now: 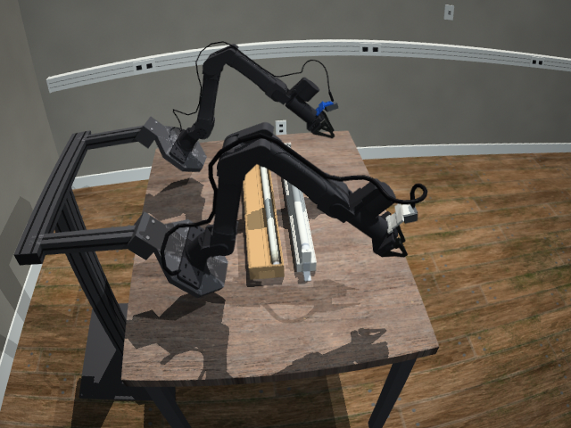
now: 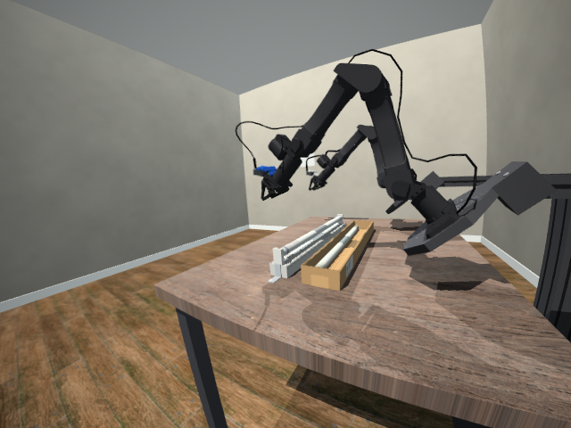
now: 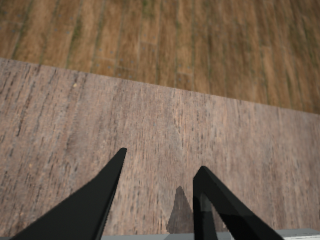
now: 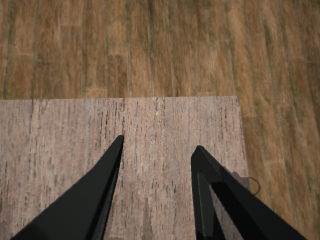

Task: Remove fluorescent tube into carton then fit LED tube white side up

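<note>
My left gripper (image 1: 330, 132) (image 2: 262, 195) (image 3: 162, 164) is open and empty, high beyond the fixture. My right gripper (image 1: 401, 252) (image 2: 311, 187) (image 4: 159, 146) is open and empty, above the bench's far long edge. The open carton (image 1: 265, 273) (image 2: 319, 279) sits flat on the bench. A whitish tube (image 1: 272, 232) (image 2: 337, 251) lies lengthwise inside it, along the side nearer the fixture. The pale fixture (image 1: 309, 266) (image 2: 292, 268) stands alongside and holds a white tube (image 1: 301, 221) (image 2: 306, 239). The near lampholder (image 1: 306, 254) (image 2: 277, 253) is upright. Whether the tube is locked cannot be told.
The bench (image 1: 322, 332) (image 2: 221, 285) (image 3: 150, 120) (image 4: 150, 120) extends past both ends of the carton and fixture. A narrow gap separates carton and fixture. A small pale tab (image 1: 307, 276) (image 2: 274, 279) sticks out at the fixture's end. In the top view the right arm covers part of the fixture.
</note>
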Controlling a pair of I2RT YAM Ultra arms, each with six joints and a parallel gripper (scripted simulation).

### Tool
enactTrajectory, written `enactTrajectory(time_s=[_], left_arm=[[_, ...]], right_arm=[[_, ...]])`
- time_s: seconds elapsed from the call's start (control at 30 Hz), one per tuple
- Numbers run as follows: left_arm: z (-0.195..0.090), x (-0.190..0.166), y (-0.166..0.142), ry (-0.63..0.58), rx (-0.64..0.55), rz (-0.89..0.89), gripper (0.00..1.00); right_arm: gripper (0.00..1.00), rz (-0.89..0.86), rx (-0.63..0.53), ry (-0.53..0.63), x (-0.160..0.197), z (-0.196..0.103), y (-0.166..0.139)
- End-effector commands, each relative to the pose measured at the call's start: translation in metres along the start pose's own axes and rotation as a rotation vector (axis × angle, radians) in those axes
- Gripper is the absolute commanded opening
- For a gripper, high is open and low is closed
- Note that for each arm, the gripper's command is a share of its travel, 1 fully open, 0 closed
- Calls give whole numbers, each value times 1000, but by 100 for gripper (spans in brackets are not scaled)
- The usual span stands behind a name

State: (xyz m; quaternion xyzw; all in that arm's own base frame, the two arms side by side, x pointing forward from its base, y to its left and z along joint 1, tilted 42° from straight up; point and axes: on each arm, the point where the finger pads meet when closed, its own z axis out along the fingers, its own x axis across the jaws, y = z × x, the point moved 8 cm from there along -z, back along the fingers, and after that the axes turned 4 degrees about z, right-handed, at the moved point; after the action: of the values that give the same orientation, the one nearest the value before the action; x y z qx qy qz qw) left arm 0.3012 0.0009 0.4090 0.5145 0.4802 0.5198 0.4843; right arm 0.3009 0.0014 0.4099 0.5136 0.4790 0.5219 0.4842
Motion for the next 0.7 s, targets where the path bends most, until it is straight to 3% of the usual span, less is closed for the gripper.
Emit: enactTrajectory(time_s=[0.0, 0.13, 0.17, 0.2, 0.43, 0.6, 0.67], left_arm=[[-8, 4, 20, 6, -50, 12, 49], [-5, 2, 18, -1, -55, 11, 49], [1, -4, 3, -8, 8, 37, 49], [-3, -5, -11, -6, 40, 67, 49], [-10, -11, -28, 10, 117, 389, 49], [-14, -20, -51, -16, 196, 603, 49], [-14, -20, -51, -16, 196, 603, 49]], right_arm=[[49, -7, -36, -2, 0, -3, 18], [49, -4, -53, 2, 1, -5, 18], [49, -27, 102, 8, 6, 9, -30], [49, -47, 94, 1, 7, 7, -24], [49, -299, 253, 9, 44, 8, -62], [49, -517, 400, 78, 78, 1, -108], [49, -517, 400, 78, 78, 1, -108]])
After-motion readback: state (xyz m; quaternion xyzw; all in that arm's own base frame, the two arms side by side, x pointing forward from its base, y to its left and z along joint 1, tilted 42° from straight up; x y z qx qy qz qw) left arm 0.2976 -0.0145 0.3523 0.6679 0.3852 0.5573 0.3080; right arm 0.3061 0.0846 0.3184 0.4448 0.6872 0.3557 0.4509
